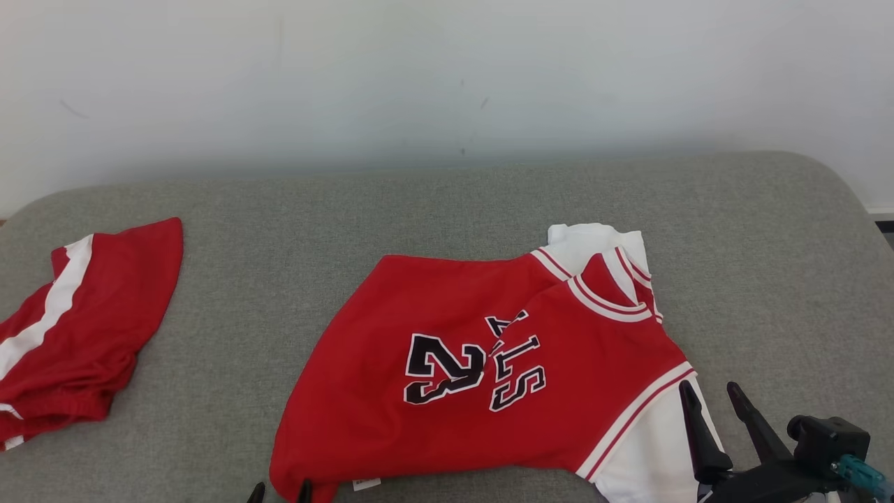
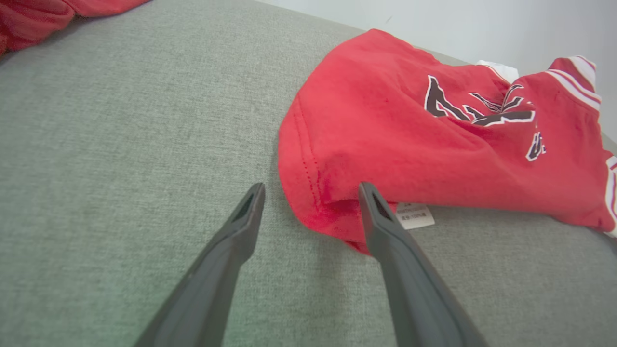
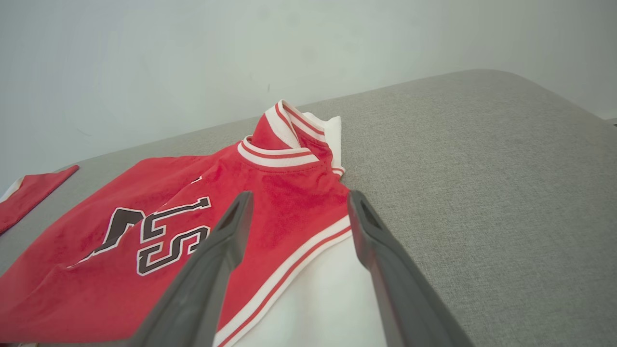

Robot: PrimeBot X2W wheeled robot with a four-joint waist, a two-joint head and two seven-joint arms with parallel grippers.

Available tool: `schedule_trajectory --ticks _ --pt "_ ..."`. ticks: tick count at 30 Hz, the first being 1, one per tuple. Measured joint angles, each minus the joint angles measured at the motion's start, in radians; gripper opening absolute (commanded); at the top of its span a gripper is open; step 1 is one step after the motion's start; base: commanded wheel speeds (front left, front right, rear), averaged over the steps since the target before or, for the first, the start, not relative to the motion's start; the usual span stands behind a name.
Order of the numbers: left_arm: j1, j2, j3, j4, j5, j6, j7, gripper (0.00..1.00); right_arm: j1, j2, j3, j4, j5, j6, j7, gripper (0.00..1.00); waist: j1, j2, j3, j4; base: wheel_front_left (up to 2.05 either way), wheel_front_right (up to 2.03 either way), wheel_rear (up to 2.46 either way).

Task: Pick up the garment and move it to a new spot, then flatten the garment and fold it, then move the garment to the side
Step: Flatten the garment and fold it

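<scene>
Garments counted: we count two. One is a red short-sleeved jersey (image 1: 489,363) with white sleeves, red-and-white striped trim and black "23" lettering. The other is a red fabric piece with a white side stripe (image 1: 91,328).
Jersey position: we see it lying rumpled at the front middle of the bench, collar to the right and hem to the left. A small white care label (image 2: 415,216) pokes out beneath the hem.
Second piece: bunched at the bench's left edge, well apart from the jersey.
Grippers counted: two.
Left gripper (image 2: 310,189): released, jaws spread wide around the hem corner and holding nothing.
Right gripper (image 3: 300,195): released and empty, jaws wide over the striped trim and white sleeve. It does not touch the fabric.
Surface: one grey woven-fabric bench (image 1: 419,209) with rounded corners.
Room: a plain white wall (image 1: 419,70) behind, faintly scuffed.
</scene>
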Motion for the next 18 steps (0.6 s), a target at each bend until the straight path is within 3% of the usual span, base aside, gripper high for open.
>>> schedule_trajectory --ticks 6,7,8,9,18 --pt "-0.047 -0.001 -0.008 0.059 -0.005 -0.017 0.0 1.0 -0.01 -0.003 0.009 0.002 0.0 0.0 0.0 1.0 0.0 0.0 0.008 -0.013 0.0 0.0 0.0" --pt "-0.055 -0.002 -0.007 0.063 -0.005 -0.018 0.0 0.8 -0.011 -0.003 0.011 0.002 0.0 0.0 0.0 1.0 0.0 0.0 0.009 -0.014 0.0 0.0 0.0" --pt "-0.062 -0.002 -0.007 0.068 -0.006 -0.019 0.0 0.36 -0.011 -0.004 0.011 0.001 0.0 0.0 0.0 1.0 0.0 0.0 0.01 -0.015 0.0 0.0 0.0" --pt "-0.068 -0.002 -0.006 0.07 -0.005 -0.019 0.0 0.0 -0.011 -0.005 0.01 0.0 0.0 0.0 0.0 1.0 -0.0001 0.0 0.012 -0.015 0.0 0.0 0.0" --pt "-0.091 0.027 0.02 -0.015 0.019 -0.035 0.0 0.0 -0.01 -0.004 0.006 0.002 0.0 0.0 -0.002 1.0 0.0 0.0 0.021 0.012 0.0 0.0 0.0"
